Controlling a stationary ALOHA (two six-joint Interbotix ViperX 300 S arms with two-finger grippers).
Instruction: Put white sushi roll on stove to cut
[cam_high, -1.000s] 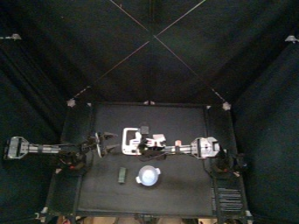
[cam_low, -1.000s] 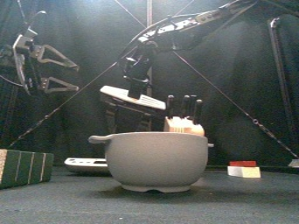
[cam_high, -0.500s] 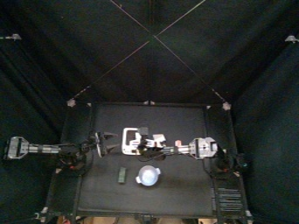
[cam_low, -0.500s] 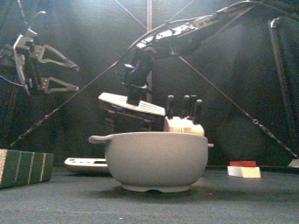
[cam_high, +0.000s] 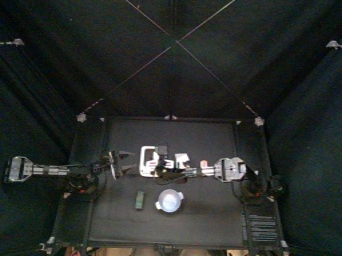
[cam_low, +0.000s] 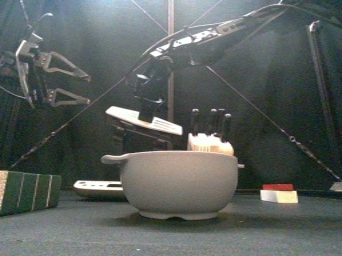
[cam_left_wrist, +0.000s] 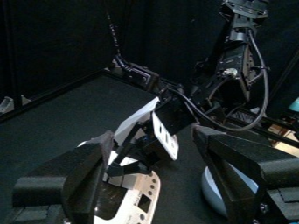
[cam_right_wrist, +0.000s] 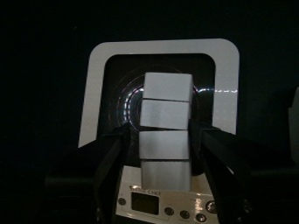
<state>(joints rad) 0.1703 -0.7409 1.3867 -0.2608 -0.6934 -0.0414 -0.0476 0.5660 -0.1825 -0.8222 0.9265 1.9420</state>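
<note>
Status: roughly halfway by my read, with the roll at the stove and not gripped. The white sushi roll, a bar of blocky white segments (cam_right_wrist: 167, 114), is at the stove under the right gripper (cam_low: 150, 100), jaws spread wide and bracketing its near end on both sides. It doesn't look dropped. From the front the white piece tilted in the air is part of that gripper, not the roll, so I judge the roll loose, not gripped. The right wrist view looks straight down the roll onto the stove, a white rounded-rectangular block with a dark square panel (cam_right_wrist: 163, 48). The roll lines up with the middle of that panel, so alignment looks fine. I can't tell how much gap, if any, is left between it and the stove. Left gripper (cam_low: 70, 83) is parked high at the left side, jaws wide, holding nothing. Left to do, as I see it: lower the open right gripper and close it on the roll. After that comes the cut, if that's in scope. Main risk I'd flag is the closing: one finger touches first and the roll could get pushed off the panel. The big grey two-handled pot (cam_low: 174, 185) at the table's front blocks part of the front view, so I can't confirm contact from there.
</note>
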